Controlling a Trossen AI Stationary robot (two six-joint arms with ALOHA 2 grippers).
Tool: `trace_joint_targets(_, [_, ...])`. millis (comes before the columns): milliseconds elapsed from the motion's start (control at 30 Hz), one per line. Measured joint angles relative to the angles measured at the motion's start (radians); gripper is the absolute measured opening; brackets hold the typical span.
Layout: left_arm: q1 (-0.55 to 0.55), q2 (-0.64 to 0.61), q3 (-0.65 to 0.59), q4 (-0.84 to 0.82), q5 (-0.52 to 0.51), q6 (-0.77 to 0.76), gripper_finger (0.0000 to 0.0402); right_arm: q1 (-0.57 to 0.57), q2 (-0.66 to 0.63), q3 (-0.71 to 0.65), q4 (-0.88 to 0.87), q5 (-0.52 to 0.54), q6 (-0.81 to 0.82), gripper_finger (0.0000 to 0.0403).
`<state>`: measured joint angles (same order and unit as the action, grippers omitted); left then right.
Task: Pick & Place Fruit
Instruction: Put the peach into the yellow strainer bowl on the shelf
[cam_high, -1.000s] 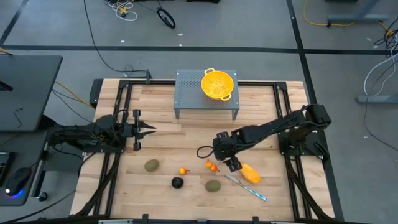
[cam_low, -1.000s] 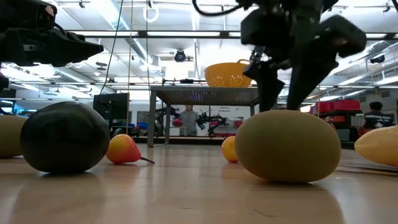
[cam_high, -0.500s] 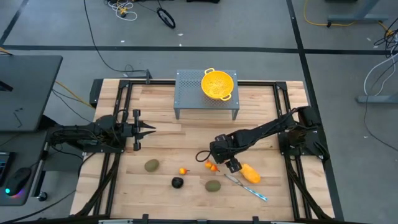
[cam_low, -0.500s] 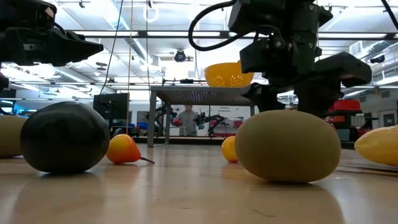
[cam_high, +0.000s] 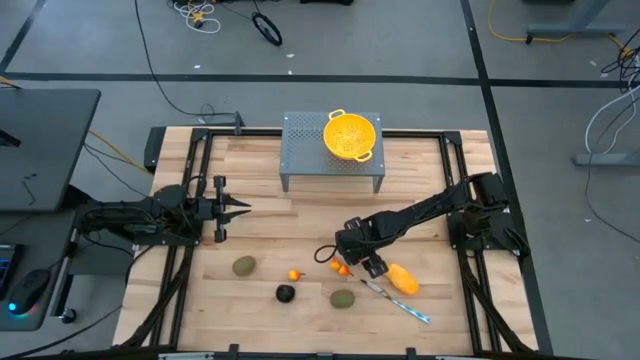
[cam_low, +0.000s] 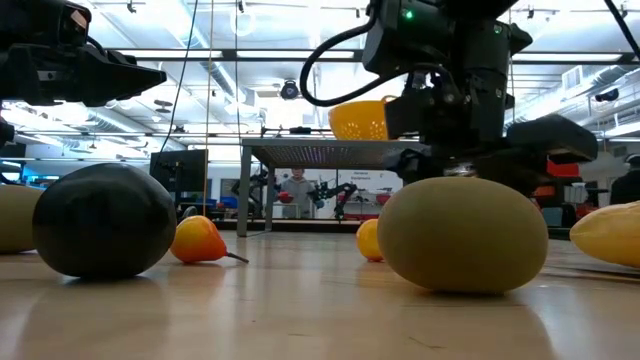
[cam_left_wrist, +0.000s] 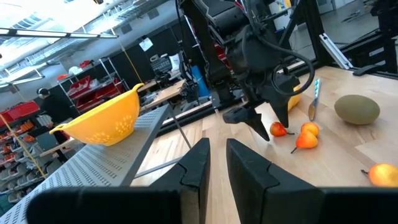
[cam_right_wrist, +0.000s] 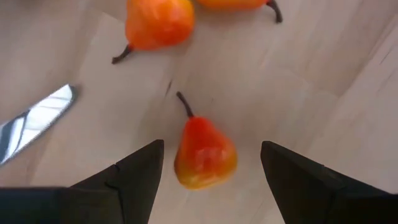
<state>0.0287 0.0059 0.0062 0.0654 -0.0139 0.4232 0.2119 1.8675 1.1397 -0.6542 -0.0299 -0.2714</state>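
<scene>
Grey concrete floor (cam_high: 400, 50) crossed by loose cables (cam_high: 195, 12); ceiling strip lights (cam_low: 230, 55) glow over red storage shelves (cam_left_wrist: 87, 93).

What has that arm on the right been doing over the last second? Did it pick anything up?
The right gripper has come down and edged left over the table; its open fingers now straddle a small orange-red pear lying on the wood. Nothing has been picked up yet. The left gripper waited at the table's left edge. The yellow colander, the knife and the other fruit stayed put.
</scene>
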Motion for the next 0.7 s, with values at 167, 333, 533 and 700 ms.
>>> trace_joint_targets(167, [0.000,0.000,0.000,0.000,0.000,0.000,0.0064,0.000,0.000,0.000,0.007,0.003,-0.001,0.0279])
trace_joint_targets(333, [0.000,0.000,0.000,0.000,0.000,0.000,0.0064,0.001,0.000,0.000,0.003,-0.005,-0.007,0.0258])
trace_joint_targets(533, [0.000,0.000,0.000,0.000,0.000,0.000,0.0064,0.001,-0.001,-0.010,0.000,-0.032,-0.007,0.0232])
trace_joint_targets(700, [0.000,0.000,0.000,0.000,0.000,0.000,0.0064,0.006,-0.001,-0.018,0.004,-0.028,-0.007,0.0228])
